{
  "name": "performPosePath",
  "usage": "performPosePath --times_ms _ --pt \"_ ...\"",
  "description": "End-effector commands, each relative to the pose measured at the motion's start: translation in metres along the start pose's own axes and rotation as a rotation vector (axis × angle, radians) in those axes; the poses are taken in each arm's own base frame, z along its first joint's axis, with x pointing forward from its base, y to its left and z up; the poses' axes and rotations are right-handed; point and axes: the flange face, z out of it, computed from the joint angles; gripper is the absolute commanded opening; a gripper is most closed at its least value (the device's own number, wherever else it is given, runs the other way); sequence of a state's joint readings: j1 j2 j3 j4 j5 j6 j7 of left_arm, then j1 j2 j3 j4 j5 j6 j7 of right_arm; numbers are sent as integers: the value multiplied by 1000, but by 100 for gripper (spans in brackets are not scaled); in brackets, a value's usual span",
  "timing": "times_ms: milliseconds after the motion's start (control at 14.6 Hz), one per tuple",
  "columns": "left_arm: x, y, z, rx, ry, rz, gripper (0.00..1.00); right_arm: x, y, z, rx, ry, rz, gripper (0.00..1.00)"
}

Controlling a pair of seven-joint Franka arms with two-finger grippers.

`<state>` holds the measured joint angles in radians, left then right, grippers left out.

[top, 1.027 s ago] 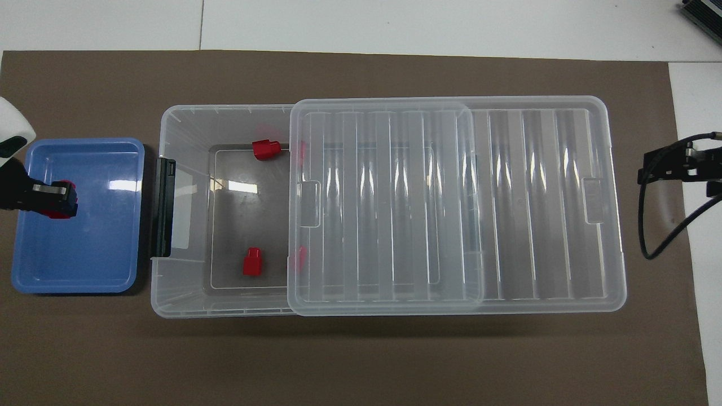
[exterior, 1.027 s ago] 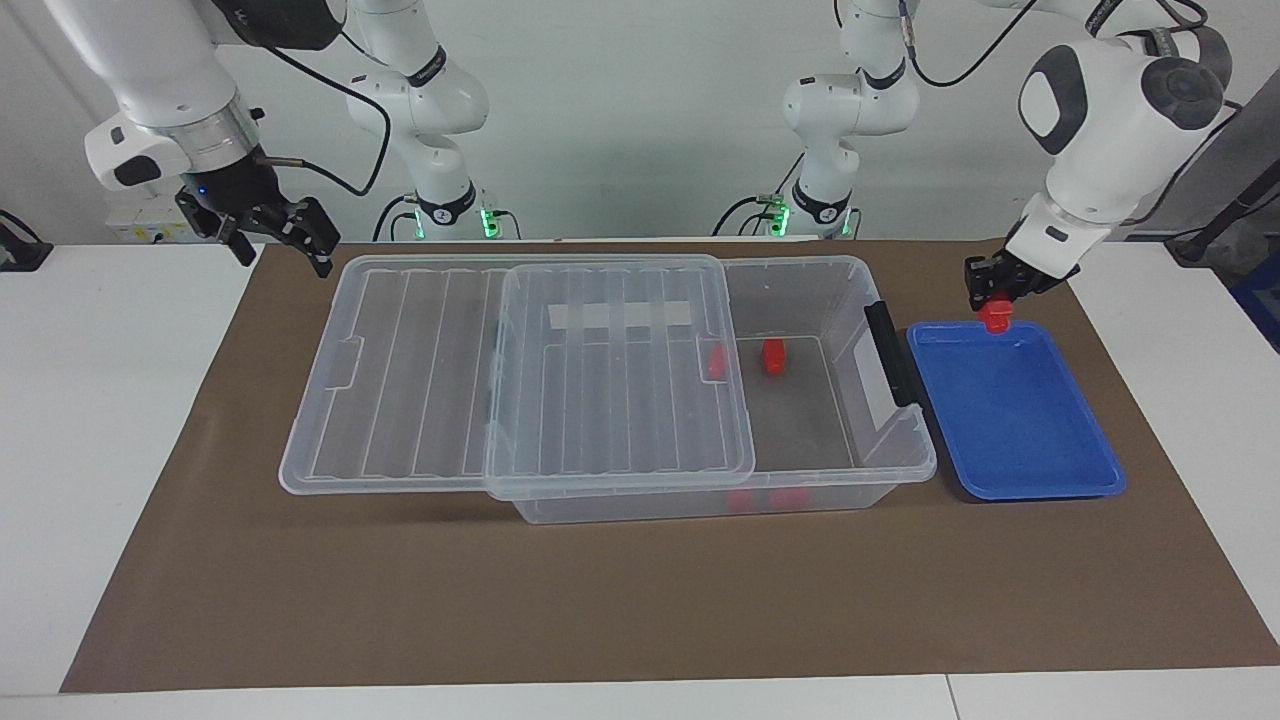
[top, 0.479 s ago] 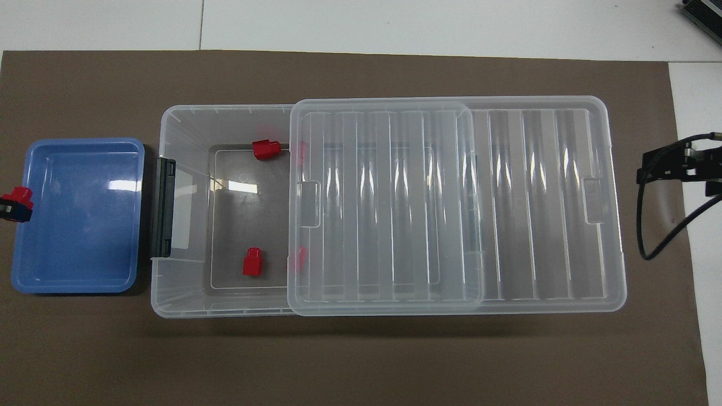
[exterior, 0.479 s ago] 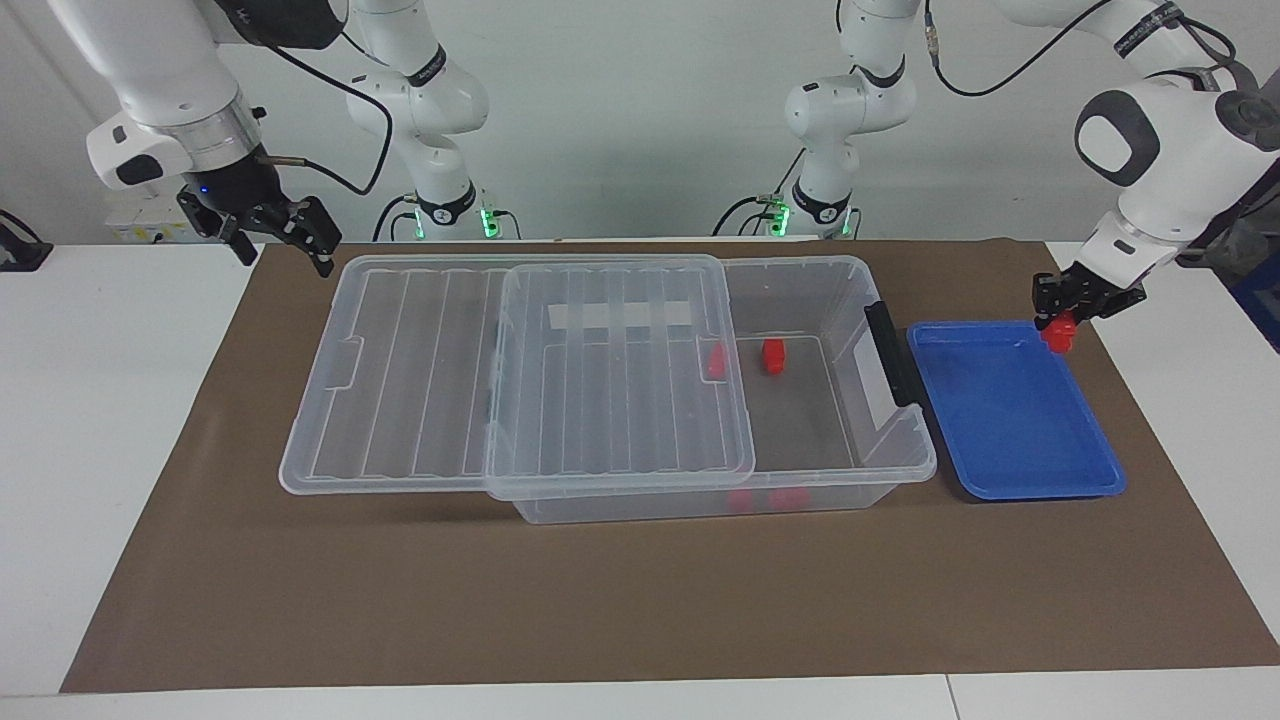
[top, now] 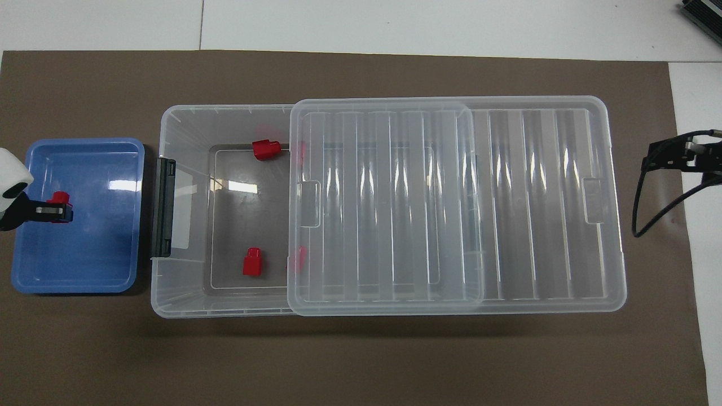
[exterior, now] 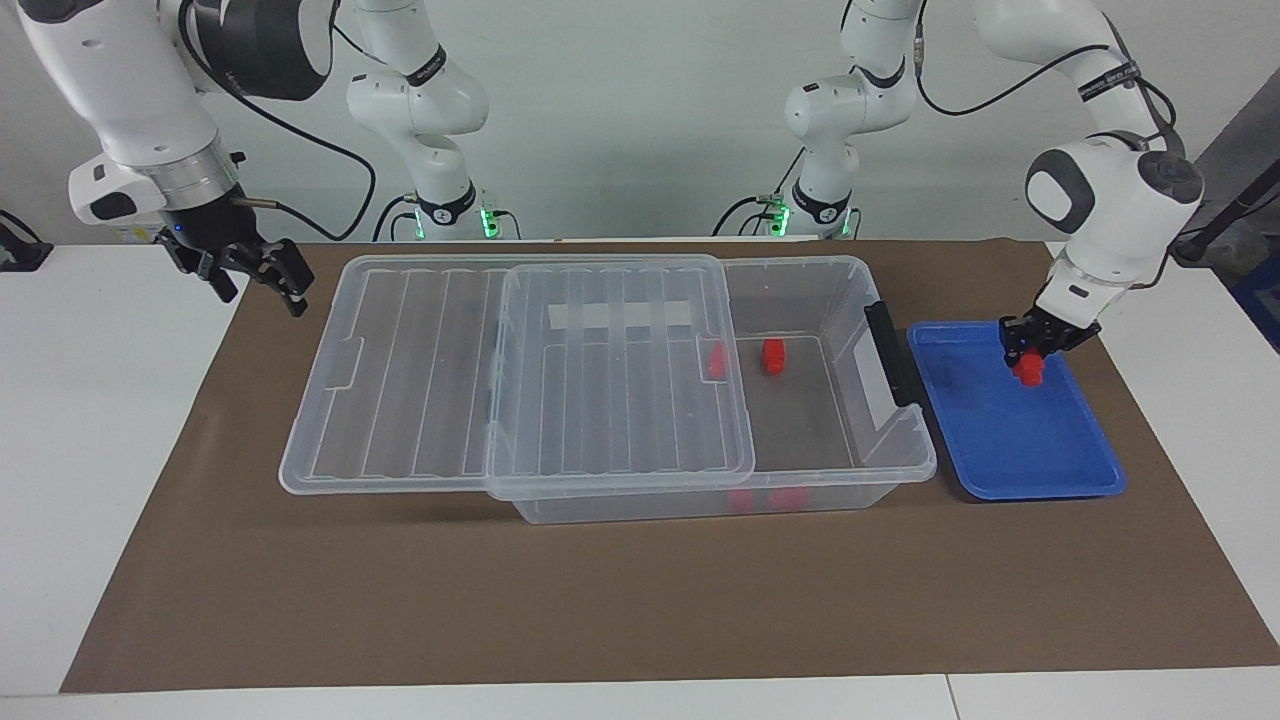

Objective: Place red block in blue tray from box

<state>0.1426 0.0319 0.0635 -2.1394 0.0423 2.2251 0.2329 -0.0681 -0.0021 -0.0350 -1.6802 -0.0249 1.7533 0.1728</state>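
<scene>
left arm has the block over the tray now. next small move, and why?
Probably lower a touch and open the left gripper. It is shut on the red block, which hangs low over the blue tray, inside the rim toward the robots' edge, so a release should land it in the tray. The right gripper waits off the box lid's end.
</scene>
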Motion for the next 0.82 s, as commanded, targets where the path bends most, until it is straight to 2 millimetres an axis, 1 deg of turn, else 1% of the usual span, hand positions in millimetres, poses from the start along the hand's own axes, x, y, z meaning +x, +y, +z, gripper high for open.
performPosePath --times_ms 0,68,137,205,274,342,411,616,753 --pt "-14 7 28 -9 25 -58 0 -9 16 27 5 25 -20 63" --pt "-15 6 35 -8 27 -56 0 -10 19 39 3 11 -26 40" --pt "-14 6 45 -7 22 -45 0 -11 22 47 3 8 -16 3" --pt "-13 4 52 -6 29 -41 0 -13 23 59 3 5 -15 0" --pt "-12 4 58 -4 31 -38 0 -14 22 68 4 9 -18 0" --pt "-13 5 61 -5 25 -37 0 -12 30 73 4 21 -8 0" --pt "-14 6 62 -5 25 -35 0 -10 33 79 5 32 -8 0" --pt "-16 -1 64 -4 26 14 0 -2 33 99 4 32 -26 0" --pt "-16 -4 70 -4 21 9 0 0 31 102 4 35 -28 0"
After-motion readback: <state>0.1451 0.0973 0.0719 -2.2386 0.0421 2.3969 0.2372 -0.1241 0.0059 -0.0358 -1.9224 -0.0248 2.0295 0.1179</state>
